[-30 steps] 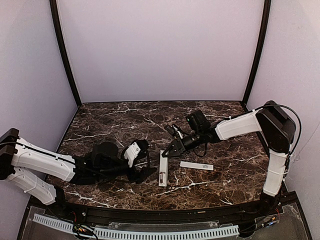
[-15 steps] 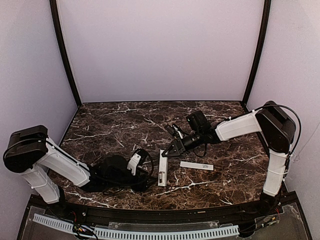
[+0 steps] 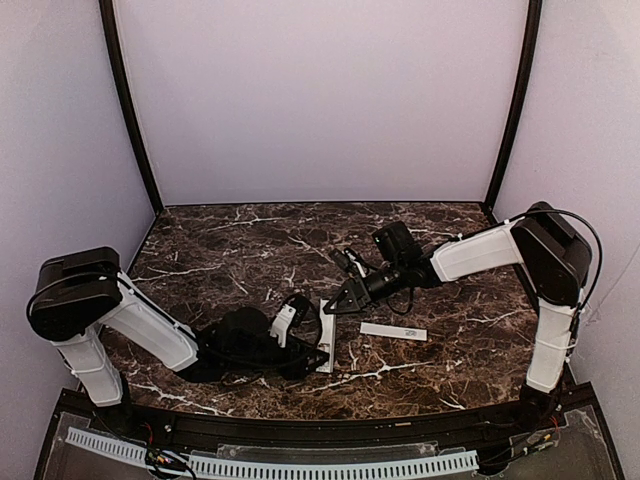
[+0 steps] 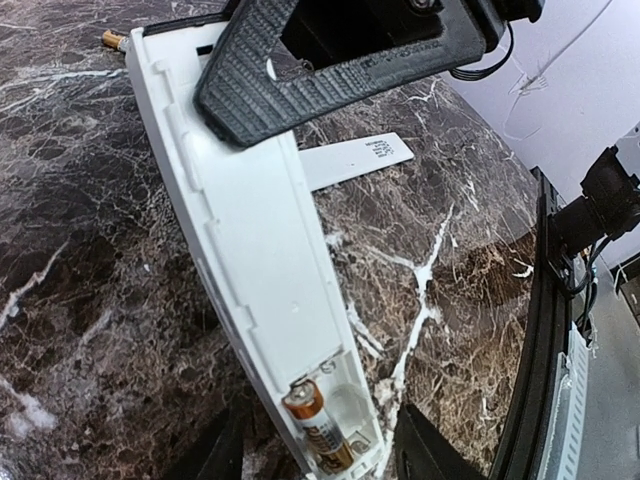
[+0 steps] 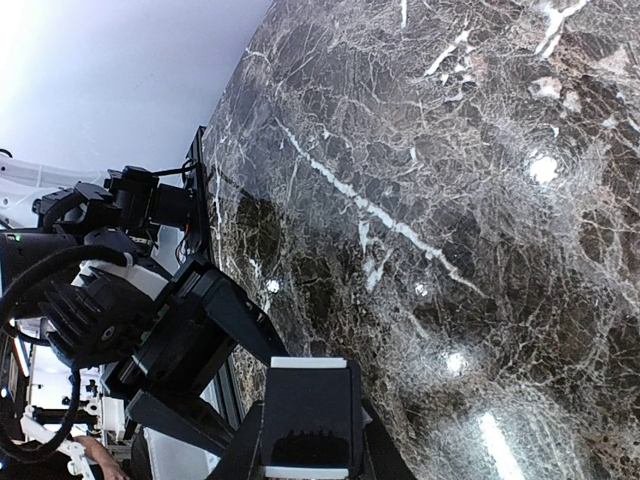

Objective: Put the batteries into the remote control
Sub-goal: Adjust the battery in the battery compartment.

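**White remote between both end effectors, one battery in but not yet seated**

Marble-pattern counter (image 3: 230, 250), dark brown with white veins. The remote (image 4: 250, 250) lies lengthwise near the front middle, open back facing up. One battery (image 4: 318, 425), dark with a gold band, sits in the compartment at the remote's near end. A gold tip of a second battery (image 4: 112, 40) shows just past the far end; the rest of it is hidden.

The left end effector (image 4: 318, 452) is low on the counter at the near end of the remote. Its fingers (image 4: 215, 455) are spread, one on each side of the remote, and contact is not visible.

The right end effector (image 3: 333, 304) reaches in from the right to the far end of the remote, and one black finger lies across the top of it in the left wrist view. I cannot tell whether it is pinching or loose.

A flat white strip (image 3: 393, 331) with small grey print lies on the counter right of the remote, apart from it.
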`<action>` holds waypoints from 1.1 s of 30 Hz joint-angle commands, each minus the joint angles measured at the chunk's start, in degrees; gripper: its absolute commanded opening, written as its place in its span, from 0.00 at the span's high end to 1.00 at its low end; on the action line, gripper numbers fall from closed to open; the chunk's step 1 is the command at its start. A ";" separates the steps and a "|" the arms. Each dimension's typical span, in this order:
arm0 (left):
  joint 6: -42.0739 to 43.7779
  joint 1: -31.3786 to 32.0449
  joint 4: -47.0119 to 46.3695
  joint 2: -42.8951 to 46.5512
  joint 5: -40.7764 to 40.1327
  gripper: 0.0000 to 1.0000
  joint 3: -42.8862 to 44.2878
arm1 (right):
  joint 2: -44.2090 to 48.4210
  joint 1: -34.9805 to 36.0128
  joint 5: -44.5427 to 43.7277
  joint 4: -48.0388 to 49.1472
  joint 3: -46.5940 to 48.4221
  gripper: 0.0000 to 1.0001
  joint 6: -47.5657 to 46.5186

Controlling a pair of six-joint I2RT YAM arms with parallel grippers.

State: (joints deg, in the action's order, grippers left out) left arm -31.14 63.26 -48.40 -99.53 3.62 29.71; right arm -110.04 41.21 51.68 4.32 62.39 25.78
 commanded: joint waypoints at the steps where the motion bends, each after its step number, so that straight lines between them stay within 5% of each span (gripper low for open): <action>1: -1.01 -0.71 0.19 -0.44 0.75 0.51 0.65 | 0.97 0.53 1.14 1.69 -0.67 1.00 -0.56; 27: 2.63 -2.21 10.76 -2.02 2.26 0.83 2.63 | 1.69 0.51 2.27 0.59 -0.39 1.00 -2.39; 33: 3.25 -2.53 11.41 -1.88 2.91 0.76 2.80 | 1.72 0.50 2.37 0.34 -0.38 1.00 -2.63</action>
State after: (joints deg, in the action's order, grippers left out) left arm -30.44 61.52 -43.16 -100.64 6.85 32.21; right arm -109.89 40.71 51.90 3.84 62.39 25.10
